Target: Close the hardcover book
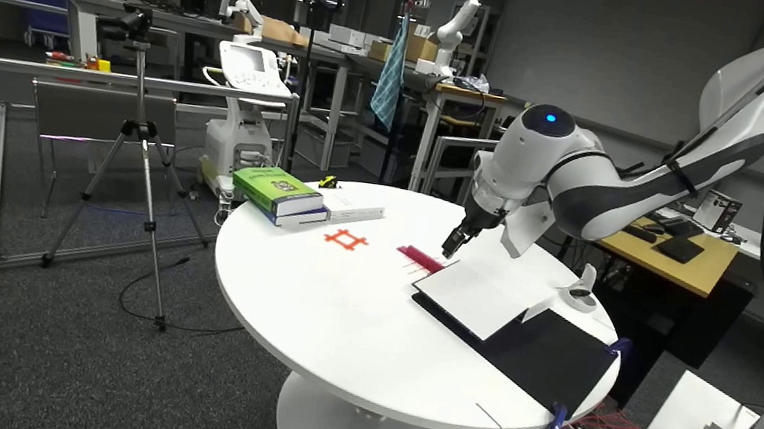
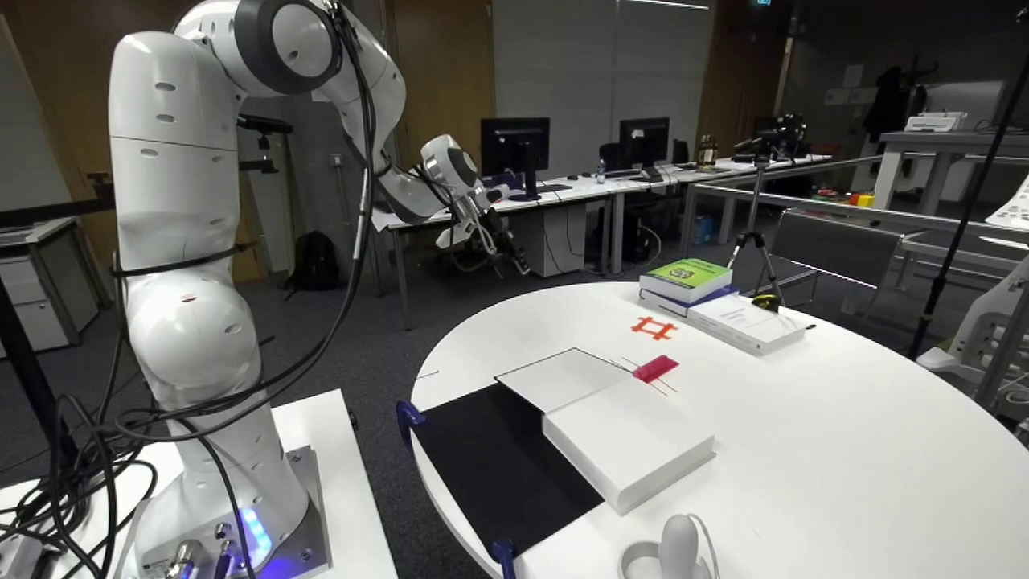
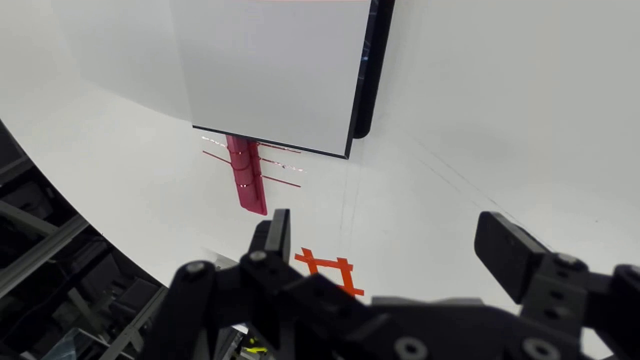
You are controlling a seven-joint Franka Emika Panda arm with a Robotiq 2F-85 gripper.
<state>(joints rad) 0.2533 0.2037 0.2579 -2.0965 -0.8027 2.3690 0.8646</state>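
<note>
Dim workroom all round us: toward the left, in an exterior view, a tripod (image 1: 142, 131) stands apart from the round white surface (image 1: 310, 308). Close to that surface's left edge sits a green-topped stack of books (image 1: 279, 192). Further right lies a magenta piece (image 1: 424, 259) of some kind, and just past it, up in the air, hangs the pincer (image 3: 382, 225), spread wide with nothing held between its tips. Next comes the hardcover book (image 1: 478, 295), open, partly over the black mat (image 1: 547, 358) that runs to the surface's right-hand edge. To my eye the thick block of pages (image 2: 627, 442) is the heavy half and should sit firm, while the cover (image 2: 559, 382) looks light and stiff enough to swing as one board. I'd slip one pincer finger under the cover's free edge, opposite the spine, near a corner, then tip it over; pinched, that smooth board might slide, and bare leaves could crease. Whether that edge touches the mat, I can't tell from where I stand.
</note>
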